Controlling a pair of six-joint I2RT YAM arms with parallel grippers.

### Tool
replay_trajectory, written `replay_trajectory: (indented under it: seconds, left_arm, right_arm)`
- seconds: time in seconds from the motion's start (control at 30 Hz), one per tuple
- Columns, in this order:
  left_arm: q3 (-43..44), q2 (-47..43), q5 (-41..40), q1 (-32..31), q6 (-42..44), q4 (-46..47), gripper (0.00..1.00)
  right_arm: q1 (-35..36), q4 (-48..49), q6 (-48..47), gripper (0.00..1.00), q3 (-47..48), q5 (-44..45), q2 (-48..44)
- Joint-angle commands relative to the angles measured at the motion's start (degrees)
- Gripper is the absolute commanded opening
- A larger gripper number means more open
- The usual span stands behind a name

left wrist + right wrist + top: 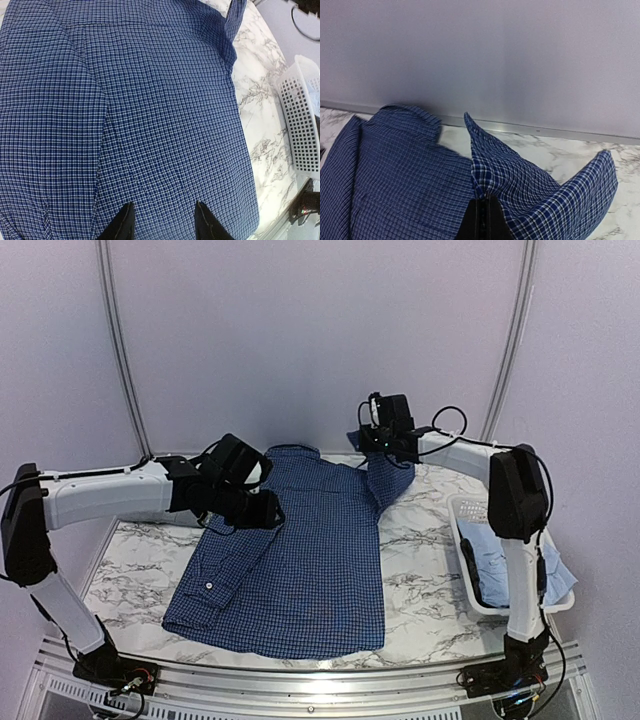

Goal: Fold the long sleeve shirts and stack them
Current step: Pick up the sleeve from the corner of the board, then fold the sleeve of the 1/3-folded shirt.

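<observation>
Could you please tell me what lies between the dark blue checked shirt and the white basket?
Nothing but bare marble table separates the shirt from the basket, clearest in the top view.

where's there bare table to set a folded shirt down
Bare marble lies between the checked shirt and the white basket, and on the left near corner of the table beside the shirt. Crowded: the centre under the shirt, and the far right where the right gripper pinches a sleeve.
</observation>
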Motion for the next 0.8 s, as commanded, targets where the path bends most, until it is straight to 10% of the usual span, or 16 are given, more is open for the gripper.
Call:
replay_trajectory:
  seconds: [0.0, 0.53, 0.77]
  left_arm:
    - [-2.39, -3.29, 4.43, 3.27, -3.22, 2.22, 0.43]
    - [-0.92, 7.2, 12.89, 6.79, -8.13, 10.69, 0.47]
    - [0.61, 8.68, 13.09, 8.8, -8.21, 11.08, 0.48]
  right_arm:
    - [7.7, 4.07, -4.98, 0.0, -7.62, -7.56, -3.36]
    - [11.34, 4.01, 0.23, 0.0, -31.86, -7.28, -13.63]
    - [11.49, 0.06, -0.06, 0.21, -33.87, -6.26, -19.08]
